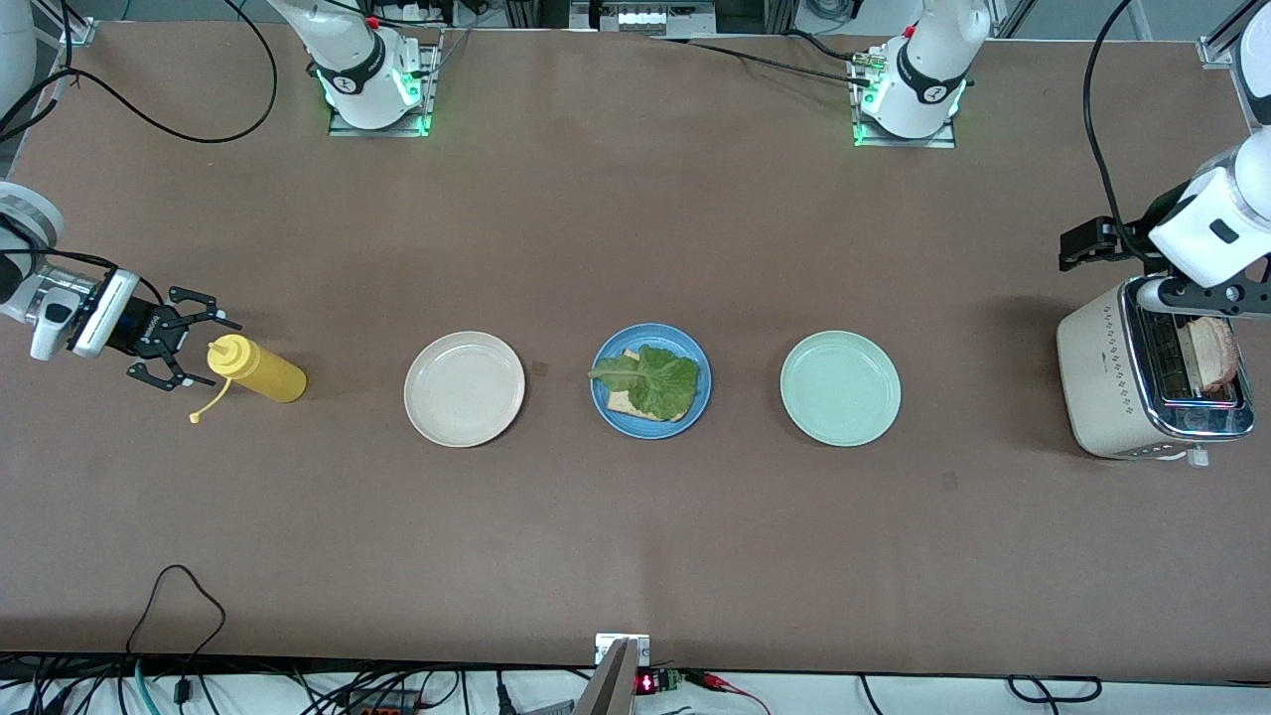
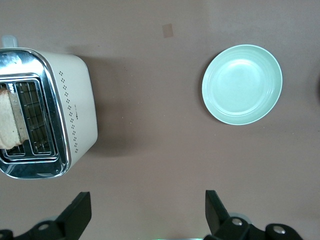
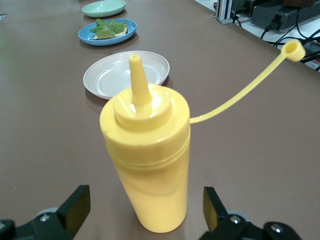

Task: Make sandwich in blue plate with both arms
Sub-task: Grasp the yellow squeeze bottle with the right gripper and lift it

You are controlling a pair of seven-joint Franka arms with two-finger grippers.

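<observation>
With jaws wide, right end effector (image 1: pixel 184 348) well apart from blue plate (image 1: pixel 695 350)

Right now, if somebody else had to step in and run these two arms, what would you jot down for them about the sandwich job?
Left hand: open, holding nothing, over the table beside the cream-coloured toaster.
Right hand: open, holding nothing, at the standing yellow squeeze bottle, its cap off the spout.
Round blue plate: mid-table, between the beige plate and the pale green plate.
Done: one tan bread slice on the blue plate, with the crinkly green lettuce leaf on it.
Left: the second toasted bread slice stands in the toaster slot; it likely goes on the lettuce.
</observation>
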